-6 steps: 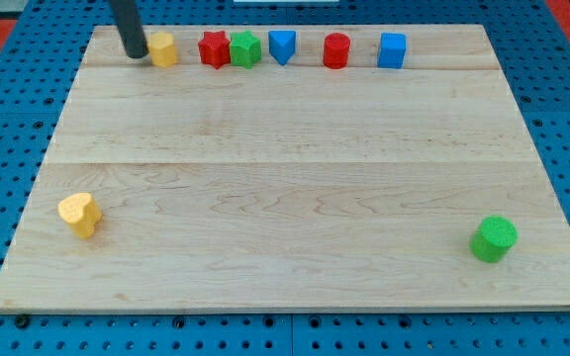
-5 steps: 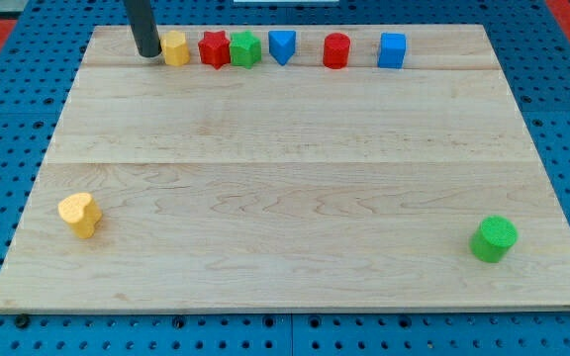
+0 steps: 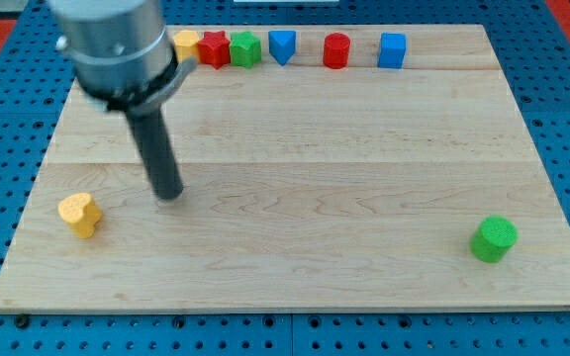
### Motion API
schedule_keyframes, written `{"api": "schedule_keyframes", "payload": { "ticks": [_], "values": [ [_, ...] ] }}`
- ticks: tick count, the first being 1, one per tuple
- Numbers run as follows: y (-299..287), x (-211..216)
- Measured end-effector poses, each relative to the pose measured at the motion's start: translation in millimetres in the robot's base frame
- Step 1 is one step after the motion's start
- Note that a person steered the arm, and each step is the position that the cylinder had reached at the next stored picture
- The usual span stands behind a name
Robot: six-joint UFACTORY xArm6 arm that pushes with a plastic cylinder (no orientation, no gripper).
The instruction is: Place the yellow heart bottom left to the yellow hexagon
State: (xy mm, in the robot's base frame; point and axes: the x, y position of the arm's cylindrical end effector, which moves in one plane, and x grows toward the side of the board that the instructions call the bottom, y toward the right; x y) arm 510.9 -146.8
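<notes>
The yellow heart lies on the wooden board near its left edge, low in the view. The yellow hexagon sits at the top left of the board, touching the red block on its right and partly hidden by the arm. My tip rests on the board to the right of the yellow heart, about a heart's width and a half away and slightly above it. It is far below the yellow hexagon.
Along the top edge stand a red block, a green block, a blue block, a red cylinder and a blue cube. A green cylinder sits at the bottom right.
My tip has left the yellow hexagon's left side and moved far down the board toward the yellow heart. The hexagon has shifted right against the red block.
</notes>
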Motion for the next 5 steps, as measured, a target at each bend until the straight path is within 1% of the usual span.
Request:
{"api": "schedule_keyframes", "payload": {
  "ticks": [1,3,4,5],
  "values": [
    [-72.4,9.3],
    [-92.7,62.3],
    [-154.2,54.4],
    [-131.9,15.8]
  ]
}}
